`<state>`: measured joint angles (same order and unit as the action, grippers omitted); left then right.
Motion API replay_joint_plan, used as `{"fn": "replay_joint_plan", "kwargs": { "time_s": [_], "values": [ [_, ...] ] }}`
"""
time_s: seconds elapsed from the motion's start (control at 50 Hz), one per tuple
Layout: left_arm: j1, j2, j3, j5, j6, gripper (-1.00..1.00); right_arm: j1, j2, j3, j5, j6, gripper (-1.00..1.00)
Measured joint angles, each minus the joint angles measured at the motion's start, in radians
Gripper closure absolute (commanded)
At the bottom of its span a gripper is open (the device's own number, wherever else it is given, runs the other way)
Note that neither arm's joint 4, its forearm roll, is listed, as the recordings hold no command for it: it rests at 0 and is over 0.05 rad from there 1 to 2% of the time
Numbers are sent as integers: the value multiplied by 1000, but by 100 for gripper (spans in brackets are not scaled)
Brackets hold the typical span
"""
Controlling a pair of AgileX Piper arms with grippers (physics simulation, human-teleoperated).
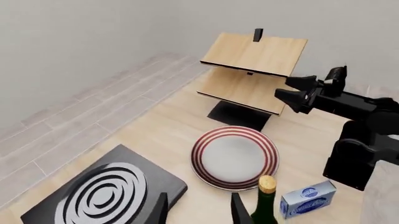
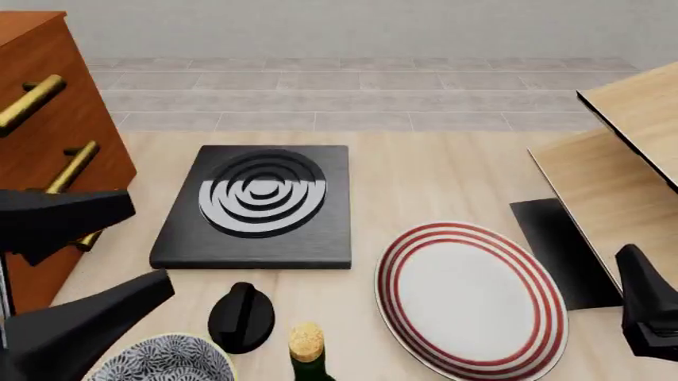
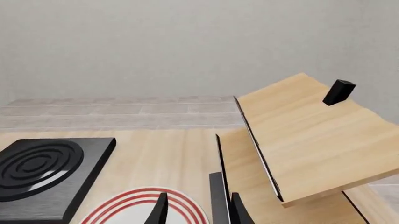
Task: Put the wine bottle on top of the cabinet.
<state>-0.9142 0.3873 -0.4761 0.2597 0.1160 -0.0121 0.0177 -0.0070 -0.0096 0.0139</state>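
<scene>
Left end effector (image 1: 198,209) apparently open and empty, right end effector (image 3: 198,211) open, both raised

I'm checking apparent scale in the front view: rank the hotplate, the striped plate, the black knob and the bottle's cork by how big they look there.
Largest to smallest in the front view:
1. hotplate
2. striped plate, close behind it and nearer the camera, so that order is unsure
3. black knob
4. cork of the wine bottle

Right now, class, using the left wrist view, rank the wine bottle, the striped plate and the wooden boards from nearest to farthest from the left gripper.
1. Wine bottle, right beside the left gripper.
2. Striped plate, just ahead on the table.
3. Wooden boards, at the far end, past the plate.
</scene>
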Motion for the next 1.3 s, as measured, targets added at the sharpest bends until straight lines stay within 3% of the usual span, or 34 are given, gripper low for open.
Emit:
{"fn": "replay_joint_plan", "kwargs": {
  "time_s": [0.26,0.76,1.3],
  "values": [
    [-89,68,-33,2,32,-100,-1,-8,-7,15,0,-100],
    [-202,108,-104,104,58,-100,-2,-7,-7,15,-1,-100],
    [-274,218,-62,6,88,-100,-1,-3,2,1,-1,-100]
  ]
}}
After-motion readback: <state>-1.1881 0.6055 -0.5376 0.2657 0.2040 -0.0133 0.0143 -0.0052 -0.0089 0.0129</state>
